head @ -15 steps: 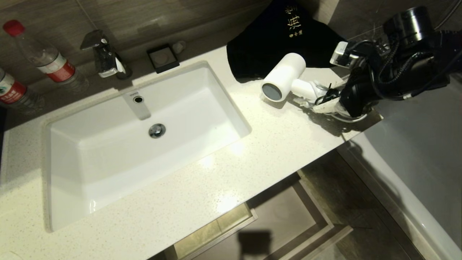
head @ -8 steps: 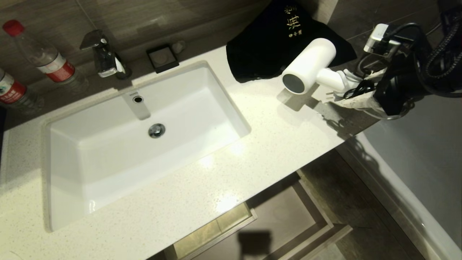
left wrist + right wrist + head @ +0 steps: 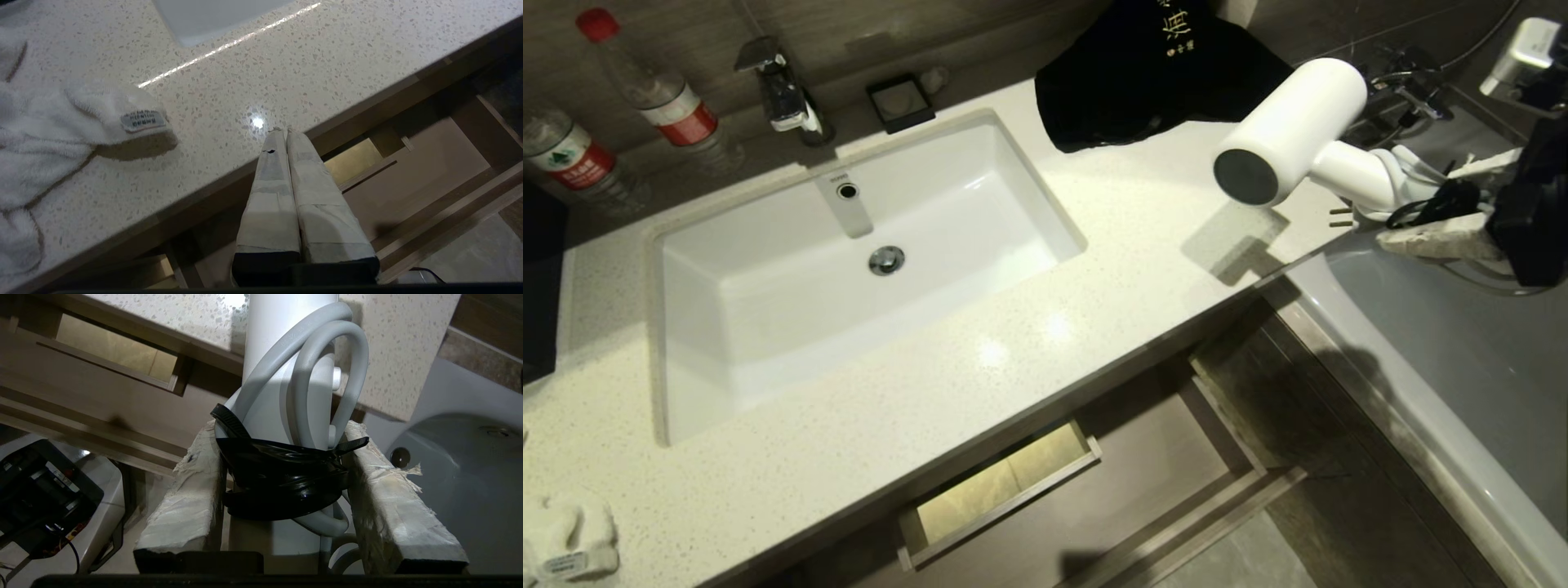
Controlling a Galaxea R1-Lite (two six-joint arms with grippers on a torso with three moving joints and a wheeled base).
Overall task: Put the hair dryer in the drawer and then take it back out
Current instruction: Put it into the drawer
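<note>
The white hair dryer [image 3: 1290, 131] hangs in the air above the right end of the counter, its grey round end [image 3: 1245, 175] facing the sink. My right gripper [image 3: 1454, 200] is shut on its handle where the black tie [image 3: 282, 469] bundles the white cord [image 3: 327, 355]. In the right wrist view the handle [image 3: 278, 330] fills the gap between both taped fingers of that gripper [image 3: 280, 428]. The drawer [image 3: 1152, 482] stands pulled out under the counter with nothing in it. My left gripper [image 3: 282, 130] is shut and holds nothing, parked by the counter's front edge above the drawer [image 3: 425, 163].
A white sink [image 3: 1029, 188] with a faucet [image 3: 784, 98] takes up the counter's middle. Two bottles [image 3: 662, 90] stand at the back left, and a black bag [image 3: 1152, 73] lies at the back right. A white towel [image 3: 564, 531] lies at the near left. A bathtub [image 3: 1462, 351] borders the counter's right end.
My right gripper has lifted the hair dryer off the counter and carried it towards the counter's right end. The whole view has shifted, showing more of the drawer.
</note>
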